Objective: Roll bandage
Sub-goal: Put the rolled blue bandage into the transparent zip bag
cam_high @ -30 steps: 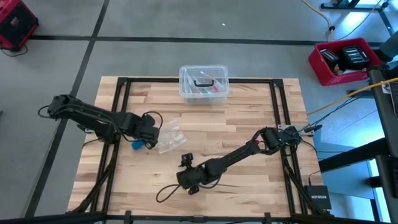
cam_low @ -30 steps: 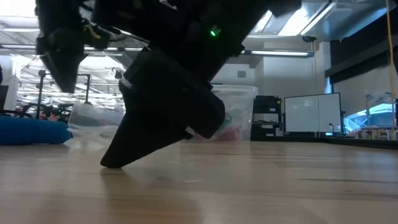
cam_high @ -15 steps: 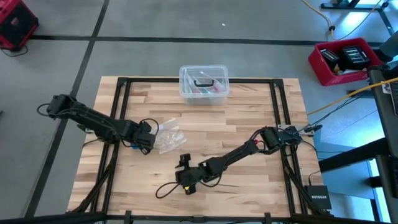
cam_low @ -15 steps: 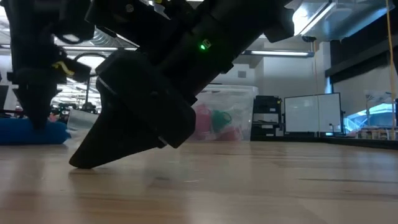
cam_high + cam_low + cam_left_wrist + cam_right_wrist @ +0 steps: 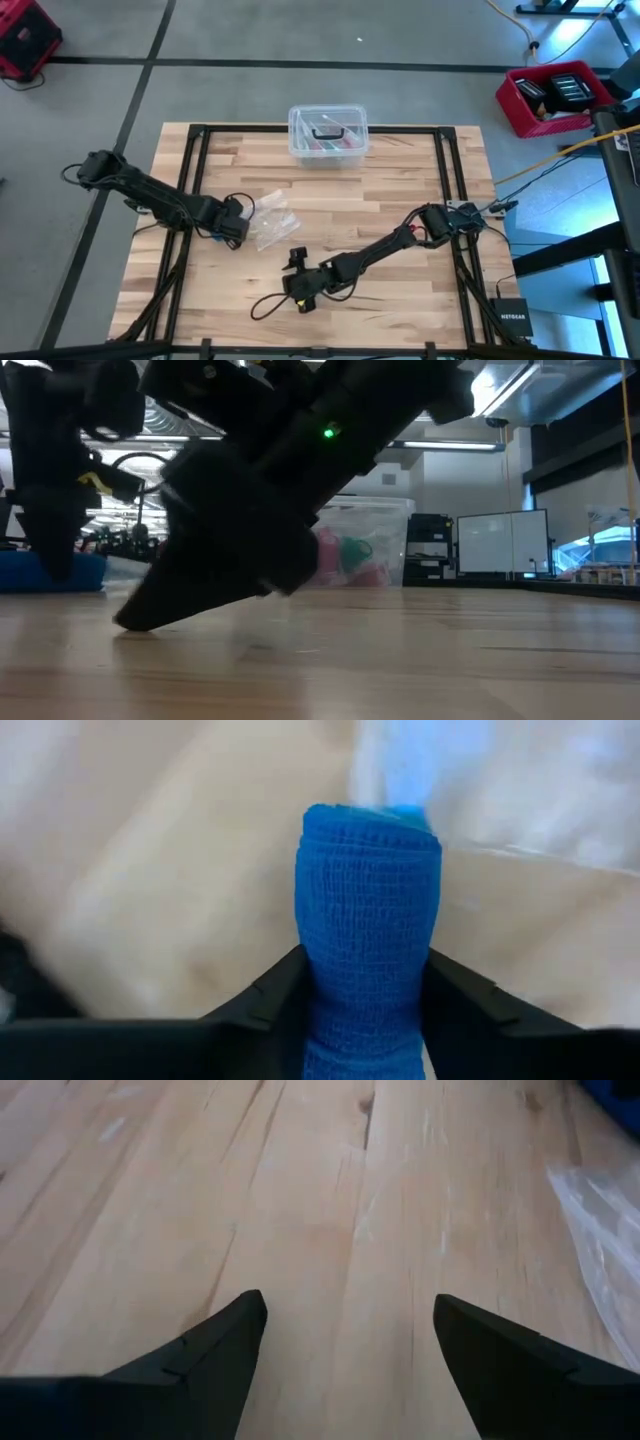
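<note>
Left arm: reaches in from the table's left edge, its left gripper [image 5: 232, 229] low over the wood beside the plastic bag.
Left claw: in the left wrist view the compact bright blue roll of stretchy fabric, the bandage [image 5: 368, 930], stands between the two dark fingers [image 5: 262, 1000]; both touch its sides, so the jaws are closed around the roll at about its own width.
Bandage position: on the left half of the light wooden slatted table [image 5: 400, 190], touching the tabletop at the left gripper; in the low view it shows as a broad blue band on both sides of that gripper's fingers.
Bandage handling (judgement): light, soft and springy, with a crinkled, slightly tacky weave that should not slip. It will squash under hard pressure and the free end could loosen, so a gentle hold across the round sides at mid-height, as now, looks best.
Plastic bag: a small crumpled clear plastic bag [image 5: 268, 220] lies just beside the roll, toward the table's middle.
Lidded box: a clear plastic lidded box [image 5: 328, 135] with coloured contents sits at the far edge, well apart.
Right arm: stretches from the right side to the front centre.
Right claw: the right gripper [image 5: 350, 1345] points down at bare wood, jaws wide apart with nothing between them.
Floor: a red plastic crate [image 5: 555, 95] stands off the table at the far right.
</note>
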Controlling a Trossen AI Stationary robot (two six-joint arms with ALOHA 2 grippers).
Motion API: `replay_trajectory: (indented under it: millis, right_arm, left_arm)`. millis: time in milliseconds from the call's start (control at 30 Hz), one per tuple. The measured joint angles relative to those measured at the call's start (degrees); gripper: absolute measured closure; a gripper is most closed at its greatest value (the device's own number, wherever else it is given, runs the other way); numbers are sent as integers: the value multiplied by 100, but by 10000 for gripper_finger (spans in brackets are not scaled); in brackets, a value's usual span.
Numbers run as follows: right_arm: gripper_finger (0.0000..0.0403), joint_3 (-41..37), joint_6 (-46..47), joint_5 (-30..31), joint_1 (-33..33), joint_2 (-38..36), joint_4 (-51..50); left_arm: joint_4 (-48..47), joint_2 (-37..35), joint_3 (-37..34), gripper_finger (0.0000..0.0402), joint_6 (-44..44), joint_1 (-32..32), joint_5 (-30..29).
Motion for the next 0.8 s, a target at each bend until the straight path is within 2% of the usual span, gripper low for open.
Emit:
replay_trajectory:
  millis: [133,300,400,533,633,800]
  right_arm:
    - [102,-55,-33,291,191,-416,-773]
    - [102,-23,196,810,535,-1147,-1969]
    - [102,-25,553,961,787,-1406,-2856]
    - [102,-30,1007,1368,1164,-1629,-3714]
    - [102,-112,1462,1775,1407,-1767,-4092]
    - [102,-903,2396,2694,1704,-2132,-4193]
  left_arm:
    - [-25,-120,392,274,-205,-519,176]
    - [430,-145,1060,263,-451,-1323,134]
    - [1431,-139,1280,260,-326,-1759,-107]
    - [2974,-23,1312,260,281,-2077,-818]
    - [3825,237,1310,259,902,-2123,-1219]
    - [5072,963,1308,259,2002,-1863,-1663]
